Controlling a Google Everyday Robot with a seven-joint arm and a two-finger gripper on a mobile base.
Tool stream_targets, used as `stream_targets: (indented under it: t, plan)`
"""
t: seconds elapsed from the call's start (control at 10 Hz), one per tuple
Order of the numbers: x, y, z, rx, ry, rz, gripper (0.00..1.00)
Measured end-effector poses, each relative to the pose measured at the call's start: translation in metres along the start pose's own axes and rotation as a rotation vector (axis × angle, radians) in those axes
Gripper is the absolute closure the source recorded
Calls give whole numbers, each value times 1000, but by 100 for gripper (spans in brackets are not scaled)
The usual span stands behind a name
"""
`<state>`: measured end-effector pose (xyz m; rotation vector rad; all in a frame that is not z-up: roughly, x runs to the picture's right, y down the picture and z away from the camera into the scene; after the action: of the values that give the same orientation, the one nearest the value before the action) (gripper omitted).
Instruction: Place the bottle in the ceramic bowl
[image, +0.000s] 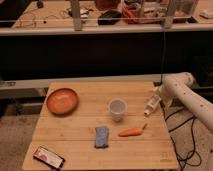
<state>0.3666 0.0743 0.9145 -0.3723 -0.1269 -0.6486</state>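
The bottle (151, 104) is a slim white tube lying on the wooden table (75, 135) near its right edge. The ceramic bowl (62, 100) is wide, shallow and orange, and stands empty at the table's back left. My white arm (187, 97) reaches in from the right. My gripper (160, 94) at its end hangs just above and right of the bottle's far end, open. Whether it touches the bottle I cannot tell.
A translucent cup (117, 108) stands mid-table between bowl and bottle. A carrot (132, 132) lies in front of the bottle, a blue packet (102, 136) to its left, and a phone (48, 156) at the front left corner. A dark shelf unit stands behind the table.
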Motion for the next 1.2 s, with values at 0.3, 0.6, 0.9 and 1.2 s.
stream_targets:
  t: [0.3, 0.6, 0.9, 1.2]
  plan:
    - [-2, -9, 9, 1, -31, -2, 20]
    - [-5, -13, 13, 3, -67, 6, 20]
    - [-12, -18, 18, -16, -69, -10, 20]
    - [-16, -17, 25, -35, -68, -10, 20]
